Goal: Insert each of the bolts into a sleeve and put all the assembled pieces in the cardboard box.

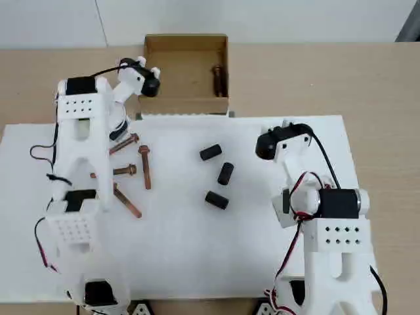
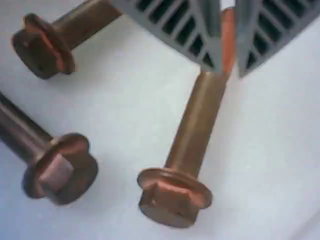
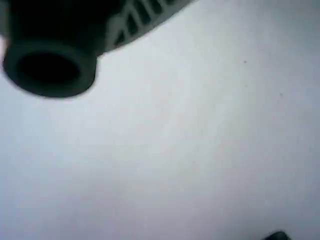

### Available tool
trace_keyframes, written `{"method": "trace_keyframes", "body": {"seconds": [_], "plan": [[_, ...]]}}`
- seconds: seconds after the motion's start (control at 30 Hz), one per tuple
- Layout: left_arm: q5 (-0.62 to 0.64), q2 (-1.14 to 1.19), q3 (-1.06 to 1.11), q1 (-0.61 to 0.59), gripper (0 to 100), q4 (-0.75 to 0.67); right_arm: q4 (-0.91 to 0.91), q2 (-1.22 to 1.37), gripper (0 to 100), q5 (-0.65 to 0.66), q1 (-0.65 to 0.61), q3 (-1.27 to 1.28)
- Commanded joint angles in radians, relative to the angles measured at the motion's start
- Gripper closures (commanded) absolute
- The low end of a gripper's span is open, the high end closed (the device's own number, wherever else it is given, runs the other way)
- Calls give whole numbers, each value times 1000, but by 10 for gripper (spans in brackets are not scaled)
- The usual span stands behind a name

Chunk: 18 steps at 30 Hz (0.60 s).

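Starting with what is hidden: the left arm (image 1: 82,131) covers part of the loose bolts (image 1: 125,170), which lie on the white sheet (image 1: 177,256) on the arms' side of the cardboard box (image 1: 186,105), off its left-arm corner. Your left tool (image 2: 227,37) is clenched on the shank of one bolt (image 2: 196,130). The shank's tip disappears between the grey ribbed fingers (image 2: 175,25), and the flanged head points away from them. Whether that bolt rests on the sheet or hangs just above it is hard to make out. Two neighbouring bolts (image 2: 56,167) lie just beside it, both cut off at the picture's edge. Three black sleeves (image 1: 226,173) lie apart from one another off the box's right-arm corner. Inside the box, against its right-arm wall, stands a bolt, dark in the shadow. A fourth sleeve (image 3: 50,67) sits right against your right tool (image 3: 107,35), its far end lost in darkness; you cannot tell whether that tool grips it.
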Motion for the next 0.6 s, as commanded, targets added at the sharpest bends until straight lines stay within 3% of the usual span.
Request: {"method": "trace_keyframes", "body": {"seconds": [0.0, 0.2, 0.57], "plan": [[-48, 63, -143, 15, 991, 84, -18, -15, 995, 6, 1, -8], [-54, 186, -280, 17, 905, 97, -19, -13, 995, 6, 1, -8], [-55, 373, -444, 15, 906, 92, -15, -13, 995, 6, 1, -8]]}}
